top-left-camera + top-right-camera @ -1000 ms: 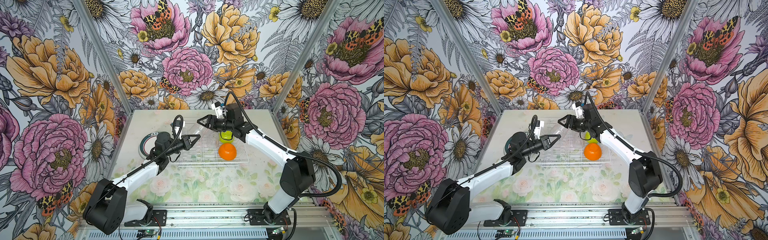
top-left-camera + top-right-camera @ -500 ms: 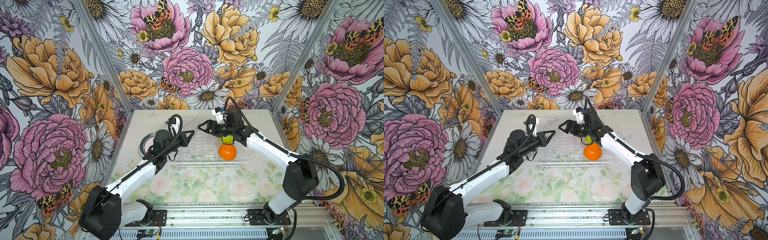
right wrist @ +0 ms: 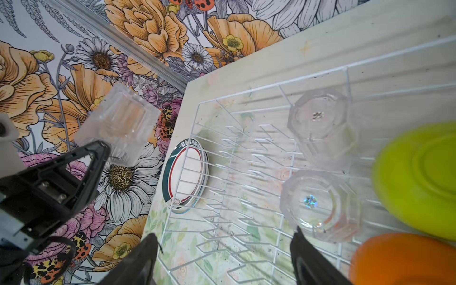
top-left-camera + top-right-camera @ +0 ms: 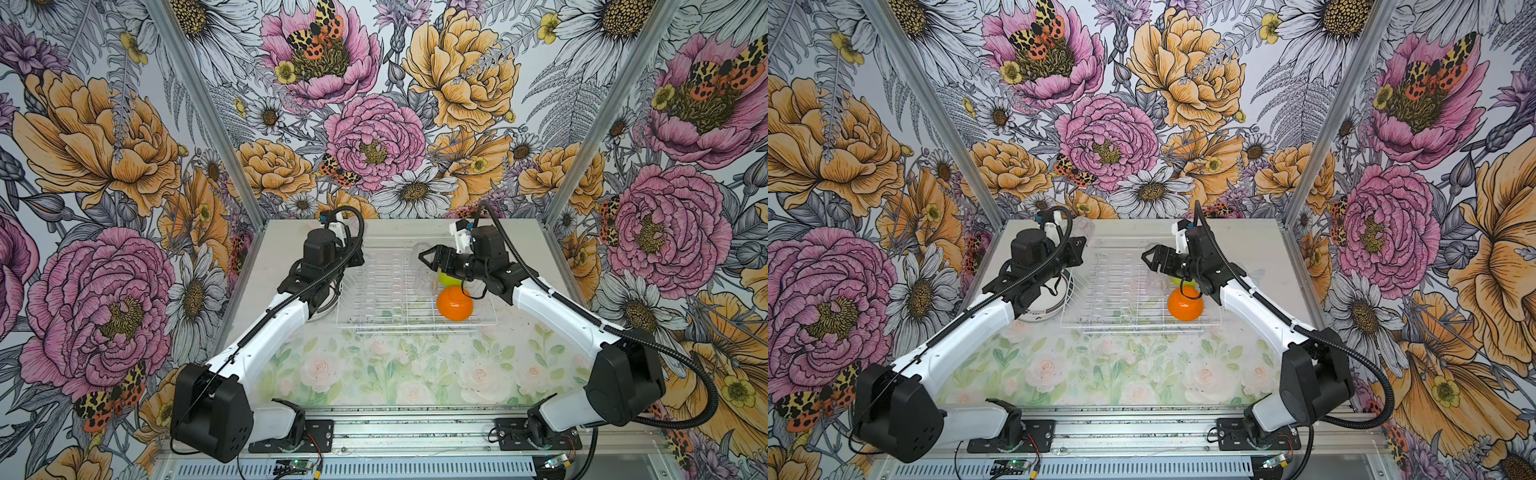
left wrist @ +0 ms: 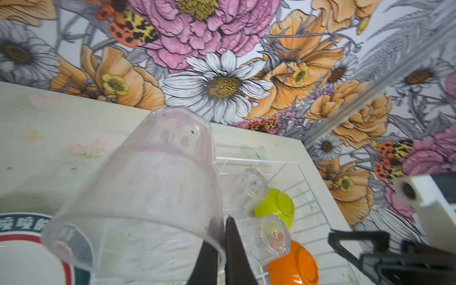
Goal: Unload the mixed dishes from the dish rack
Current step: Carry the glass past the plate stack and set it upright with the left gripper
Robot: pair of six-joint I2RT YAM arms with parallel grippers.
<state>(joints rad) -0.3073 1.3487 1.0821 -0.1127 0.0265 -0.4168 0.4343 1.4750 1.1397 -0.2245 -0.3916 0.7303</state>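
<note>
Table (image 4: 395, 374): floral top, carries everything. Dish rack (image 4: 382, 291): white wire, centre-back of table, plate slots empty. Plate (image 4: 1054, 307) w/ teal-and-red rim: flat on table just beside rack's left side, already out. Orange bowl (image 4: 455, 304): upside down, front-right of rack. Green bowl (image 3: 419, 177): upside down, just behind orange one. Tumblers in rack, 2 pcs (image 3: 320, 118) (image 3: 318, 202): clear, apparently base-up, beside the bowls. Third tumbler (image 5: 153, 187): in the air near rack's far-left corner. Left gripper (image 5: 223, 227): pinched tight on that tumbler's rim wall. Right gripper (image 3: 222, 237): jaws wide, empty, hovering over rack nr the closer tumbler. Step in hand, by my read: tumbler no. 1 being carried out. Next calls for a bare spot clear of the plate to set it down – then right jaws around the next tumbler, square on, as clear plastic likely slips.
</note>
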